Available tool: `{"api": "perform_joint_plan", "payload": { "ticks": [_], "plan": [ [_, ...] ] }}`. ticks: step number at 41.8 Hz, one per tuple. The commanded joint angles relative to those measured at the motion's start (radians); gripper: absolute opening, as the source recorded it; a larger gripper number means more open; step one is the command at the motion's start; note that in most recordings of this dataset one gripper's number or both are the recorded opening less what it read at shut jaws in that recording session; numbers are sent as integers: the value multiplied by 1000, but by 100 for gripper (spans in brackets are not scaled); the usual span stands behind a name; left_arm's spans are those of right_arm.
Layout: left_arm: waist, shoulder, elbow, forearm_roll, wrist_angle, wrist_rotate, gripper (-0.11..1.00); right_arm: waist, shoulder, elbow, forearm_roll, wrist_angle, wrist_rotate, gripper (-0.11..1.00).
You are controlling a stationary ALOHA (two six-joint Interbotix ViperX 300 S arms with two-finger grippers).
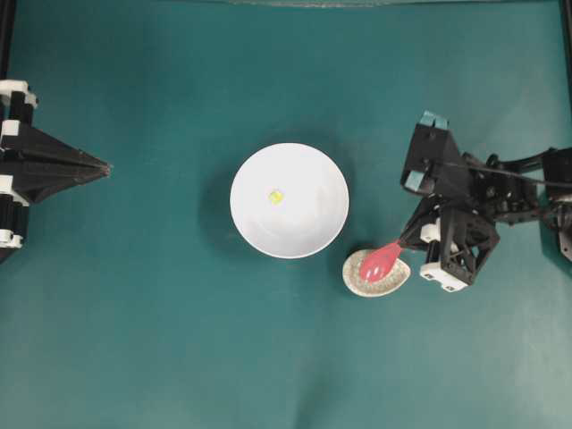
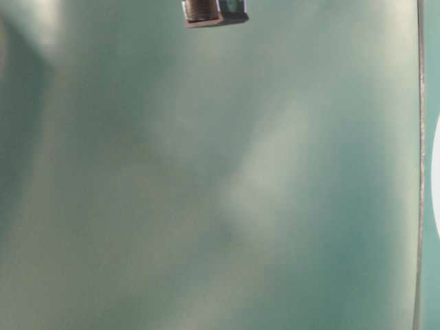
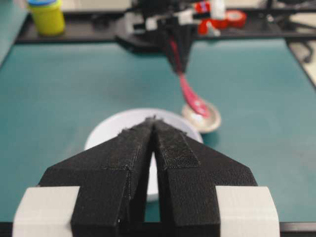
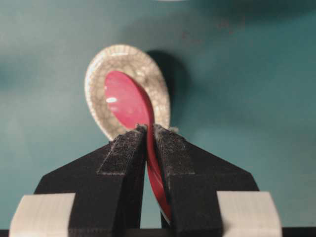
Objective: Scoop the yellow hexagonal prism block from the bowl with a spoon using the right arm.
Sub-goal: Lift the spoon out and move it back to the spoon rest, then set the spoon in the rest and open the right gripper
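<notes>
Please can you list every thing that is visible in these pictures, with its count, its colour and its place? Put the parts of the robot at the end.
bowl: one, white, middle of the table.
yellow hexagonal prism block: one, pale yellow, inside the bowl.
small dish: one, speckled beige, beside the bowl toward the right arm.
spoon: one, pink-red, scoop over the small dish, handle gripped.
table: one, teal.
jar: one, yellow with blue lid, beyond the table's far edge in the left wrist view.
right tool: one, black, shut on the spoon handle.
left tool: one, black, shut, empty, left side.
</notes>
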Motion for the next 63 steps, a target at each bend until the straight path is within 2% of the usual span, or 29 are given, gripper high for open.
{"api": "perform_joint_plan", "payload": {
  "ticks": [1,22,26,35,39,52,63],
  "plan": [
    [2,5,-26,3,-5,2,1,12,9,-17,5,-11,2,7],
    [0,6,-26,3,-5,2,1,17,43,-23,-2,-40,0,9],
    [2,6,-26,3,-5,2,1,17,40,-21,0,-48,-3,17],
    [0,5,-26,3,-5,2,1,17,26,-14,-2,-49,-9,52],
    [2,6,-26,3,-5,0,1,17,12,-8,-8,-49,-11,57],
    [0,9,-26,3,-5,2,1,17,-44,14,-26,-38,-11,57],
    [0,9,-25,3,-5,2,1,21,-54,18,-71,-5,-11,57]
  ]
}}
